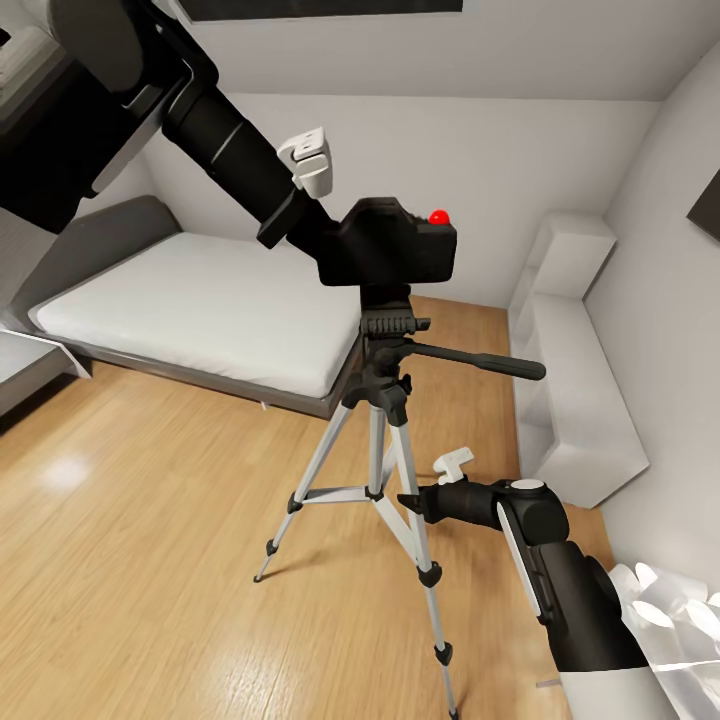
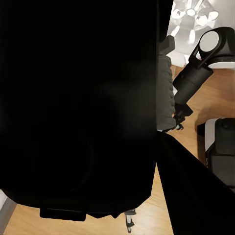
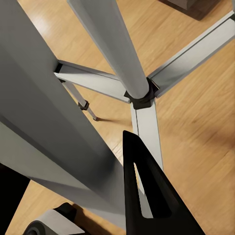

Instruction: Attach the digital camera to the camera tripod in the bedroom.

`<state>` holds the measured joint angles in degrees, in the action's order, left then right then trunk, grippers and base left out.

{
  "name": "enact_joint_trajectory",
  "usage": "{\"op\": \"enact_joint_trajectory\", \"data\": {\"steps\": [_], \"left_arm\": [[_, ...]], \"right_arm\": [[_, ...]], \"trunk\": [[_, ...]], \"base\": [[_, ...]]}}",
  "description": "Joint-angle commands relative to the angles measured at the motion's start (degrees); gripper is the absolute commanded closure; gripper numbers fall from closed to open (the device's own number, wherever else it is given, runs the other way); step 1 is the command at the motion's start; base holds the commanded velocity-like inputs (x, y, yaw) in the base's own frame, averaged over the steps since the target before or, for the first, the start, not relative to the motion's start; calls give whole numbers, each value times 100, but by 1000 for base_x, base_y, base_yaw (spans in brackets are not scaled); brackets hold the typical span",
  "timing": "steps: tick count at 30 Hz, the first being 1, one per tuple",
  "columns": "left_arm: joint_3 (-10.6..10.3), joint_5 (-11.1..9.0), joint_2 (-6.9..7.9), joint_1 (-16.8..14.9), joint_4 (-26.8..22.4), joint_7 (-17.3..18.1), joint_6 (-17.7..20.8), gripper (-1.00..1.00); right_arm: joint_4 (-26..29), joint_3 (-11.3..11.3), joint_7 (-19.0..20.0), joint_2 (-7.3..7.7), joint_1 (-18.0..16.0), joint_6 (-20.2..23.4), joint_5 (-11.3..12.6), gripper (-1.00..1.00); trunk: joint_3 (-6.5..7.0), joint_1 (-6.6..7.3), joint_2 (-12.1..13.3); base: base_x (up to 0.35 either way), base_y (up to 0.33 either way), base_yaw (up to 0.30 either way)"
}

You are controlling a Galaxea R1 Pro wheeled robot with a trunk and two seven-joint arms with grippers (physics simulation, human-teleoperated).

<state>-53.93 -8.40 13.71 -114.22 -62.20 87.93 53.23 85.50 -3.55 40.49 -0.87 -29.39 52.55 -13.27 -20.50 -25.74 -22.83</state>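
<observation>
The black digital camera (image 1: 400,245), its red button (image 1: 439,216) on top, sits right on the dark head of the camera tripod (image 1: 385,400) in the middle of the bedroom floor. My left gripper (image 1: 335,235) is shut on the camera's left side. That camera's dark body (image 2: 78,107) takes up most of the left wrist view. Lower down, my right gripper (image 1: 410,503) closes on a silver tripod leg (image 3: 49,112). One black finger (image 3: 147,196) presses against that leg. The long pan handle (image 1: 480,360) sticks out to the right.
A grey bed with a white mattress (image 1: 200,300) stands behind the tripod at the left. White shelving (image 1: 575,390) lines the right wall. Light wood floor (image 1: 150,560) surrounds the tripod's feet.
</observation>
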Motion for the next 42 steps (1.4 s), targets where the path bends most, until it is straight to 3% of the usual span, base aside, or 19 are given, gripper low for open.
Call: {"op": "enact_joint_trajectory", "data": {"steps": [1,42], "left_arm": [[-21,-21,8,-12,-3,6,44,100],[-30,-17,-88,-12,165,5,47,100]], "right_arm": [[-54,12,46,-1,-5,62,-458,100],[-51,12,47,-1,-5,62,-466,100]], "trunk": [[-11,-4,-9],[-11,-4,-9]], "base": [[0,0,0],[0,0,0]]}}
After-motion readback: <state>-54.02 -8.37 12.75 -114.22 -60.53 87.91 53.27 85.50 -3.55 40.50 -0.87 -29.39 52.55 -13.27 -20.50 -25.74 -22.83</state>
